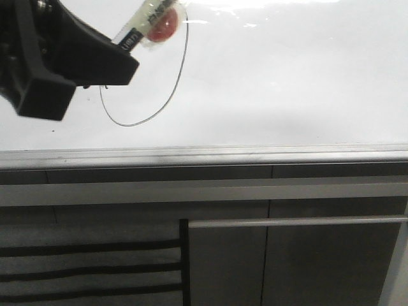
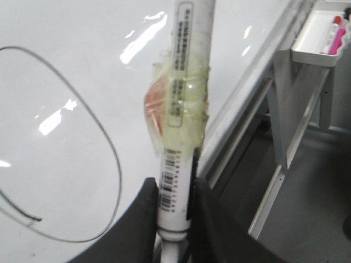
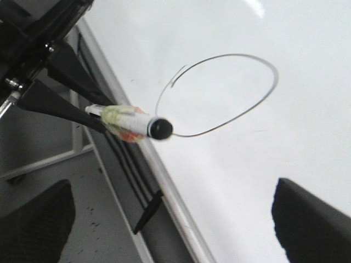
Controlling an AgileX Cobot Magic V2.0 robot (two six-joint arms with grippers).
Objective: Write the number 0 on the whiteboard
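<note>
Our left fingers (image 2: 174, 219) clamp the marker (image 2: 184, 126), its long axis angled toward the whiteboard (image 1: 287, 83); the number 0 (image 1: 153, 95) lies just beside its tip. Right fingers (image 3: 175, 219) gape empty.

Dark grey cabinet panels (image 1: 319, 261) stand below, crossed by a pale horizontal rail (image 1: 296, 222). To the left hangs a light cloth-like surface with black stripes (image 1: 89, 271). Off to one side, a small white tray (image 2: 323, 38) holds a pink marker (image 2: 334, 39) above a grey floor (image 2: 312, 208).
</note>
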